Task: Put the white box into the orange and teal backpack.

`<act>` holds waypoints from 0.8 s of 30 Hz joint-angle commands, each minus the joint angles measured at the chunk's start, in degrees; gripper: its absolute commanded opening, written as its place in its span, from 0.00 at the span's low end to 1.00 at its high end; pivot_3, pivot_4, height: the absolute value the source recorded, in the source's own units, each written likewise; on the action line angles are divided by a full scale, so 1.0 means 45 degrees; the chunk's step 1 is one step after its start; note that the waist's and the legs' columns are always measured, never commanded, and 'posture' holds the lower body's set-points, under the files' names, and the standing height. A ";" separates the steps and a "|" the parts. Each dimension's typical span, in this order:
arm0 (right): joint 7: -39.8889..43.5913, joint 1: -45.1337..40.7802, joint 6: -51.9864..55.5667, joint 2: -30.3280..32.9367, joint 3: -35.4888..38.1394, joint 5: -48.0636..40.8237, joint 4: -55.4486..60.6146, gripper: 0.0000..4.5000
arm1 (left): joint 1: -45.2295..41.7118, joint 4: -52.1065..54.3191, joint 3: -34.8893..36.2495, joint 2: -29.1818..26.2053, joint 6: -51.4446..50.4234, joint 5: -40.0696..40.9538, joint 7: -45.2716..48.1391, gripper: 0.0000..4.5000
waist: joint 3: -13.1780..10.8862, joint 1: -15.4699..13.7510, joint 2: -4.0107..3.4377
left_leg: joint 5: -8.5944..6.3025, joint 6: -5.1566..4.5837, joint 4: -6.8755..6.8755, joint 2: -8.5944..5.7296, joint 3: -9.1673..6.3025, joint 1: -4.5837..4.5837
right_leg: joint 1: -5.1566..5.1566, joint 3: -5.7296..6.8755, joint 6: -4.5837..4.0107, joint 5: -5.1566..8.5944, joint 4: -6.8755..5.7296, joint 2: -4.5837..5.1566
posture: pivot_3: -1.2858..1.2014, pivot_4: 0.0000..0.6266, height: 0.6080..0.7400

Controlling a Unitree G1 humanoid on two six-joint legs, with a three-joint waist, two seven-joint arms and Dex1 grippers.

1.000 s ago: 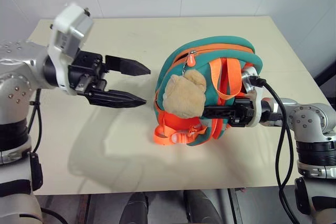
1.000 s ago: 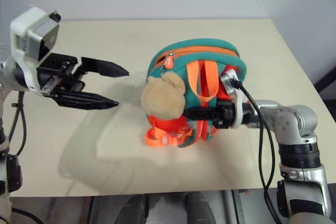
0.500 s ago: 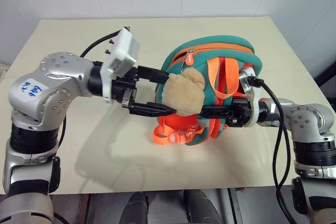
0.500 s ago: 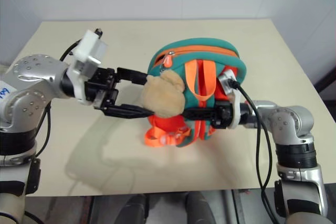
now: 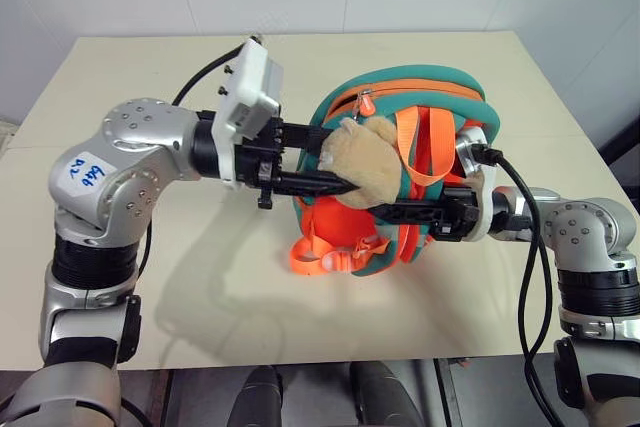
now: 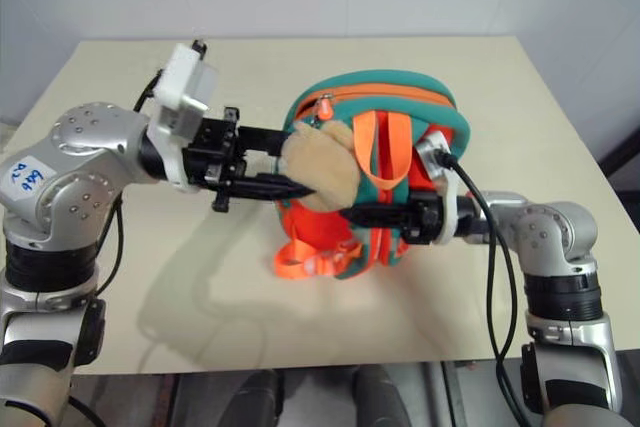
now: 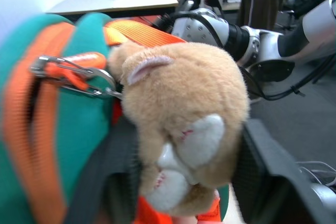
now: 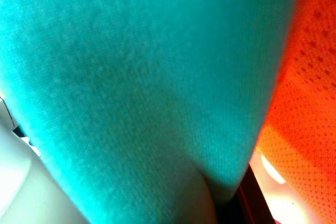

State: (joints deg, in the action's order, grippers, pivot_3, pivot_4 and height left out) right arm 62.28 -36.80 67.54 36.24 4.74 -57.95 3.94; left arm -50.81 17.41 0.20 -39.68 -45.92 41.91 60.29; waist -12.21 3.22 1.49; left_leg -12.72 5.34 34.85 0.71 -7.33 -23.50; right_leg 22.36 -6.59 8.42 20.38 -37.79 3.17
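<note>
On the table (image 5: 200, 297), backpack (image 5: 440, 97) sits between both tools.

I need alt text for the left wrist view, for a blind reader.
A tan plush bear charm sits between the left claw's two black fingers, hanging from a metal clip on the orange and teal backpack.

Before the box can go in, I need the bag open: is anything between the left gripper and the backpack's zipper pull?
Yes. The plush bear charm sits between the left gripper fingers, in front of the orange zipper pull on the backpack, whose zipper looks partly open.
</note>
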 commanded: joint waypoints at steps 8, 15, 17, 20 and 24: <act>-0.0084 0.0108 -0.0011 -0.0033 0.0335 -0.0405 0.0455 0.00 | 0.0027 -0.0974 0.1623 -0.3155 -0.0738 0.0879 0.1934 0.16 | 0.0000 0.0033 -0.0001 | 0.0000 0.0000 -0.0030 0.0002 0.0005 0.0005 | 0.0007 -0.0001 -0.0002 0.0001 0.0009 -0.0002 | 0.52 0.24 1.00; -0.0300 0.0239 0.0015 -0.0052 0.0474 -0.0570 0.0572 0.00 | 0.1639 -0.3332 0.1170 -0.5178 -0.0062 -0.0421 0.3425 0.16 | -0.0001 0.0071 -0.0002 | 0.0001 0.0000 -0.0104 0.0014 0.0019 0.0035 | 0.0011 -0.0011 -0.0024 0.0014 0.0021 -0.0006 | 0.52 0.24 1.00; -0.0408 0.0301 0.0034 -0.0060 0.0525 -0.0663 0.0644 0.00 | 0.2211 -0.3921 0.0658 -0.5192 0.0532 -0.1157 0.3576 0.16 | -0.0001 0.0033 -0.0002 | 0.0002 0.0000 -0.0112 0.0024 0.0015 0.0036 | 0.0013 -0.0005 -0.0029 0.0017 0.0021 -0.0016 | 0.52 0.24 1.00; -0.0598 0.0382 0.0058 -0.0080 0.0584 -0.0816 0.0751 0.00 | 0.2834 -0.4526 -0.0083 -0.4996 0.1286 -0.2011 0.3812 0.16 | -0.0001 0.0036 -0.0002 | 0.0002 0.0001 -0.0122 0.0024 0.0024 0.0040 | 0.0009 -0.0011 -0.0030 0.0017 0.0033 -0.0015 | 0.52 0.24 1.00; -0.0866 0.0509 0.0090 -0.0102 0.0656 -0.1053 0.0908 0.00 | 0.3164 -0.5536 -0.1131 -0.3492 0.2265 -0.2983 0.3314 0.16 | 0.0000 -0.0019 -0.0003 | 0.0003 0.0001 -0.0127 0.0026 0.0019 0.0037 | 0.0013 -0.0008 -0.0033 0.0018 0.0032 -0.0016 | 0.52 0.24 1.00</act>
State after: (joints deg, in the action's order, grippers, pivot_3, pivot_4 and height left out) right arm 58.70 -34.77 67.68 35.76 5.43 -60.75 6.44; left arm -37.65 -5.34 -2.82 -56.59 -37.80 32.06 76.69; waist -12.21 3.14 1.48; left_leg -12.71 5.35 34.30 0.83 -7.24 -23.33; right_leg 22.40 -6.63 8.27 20.46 -37.65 3.10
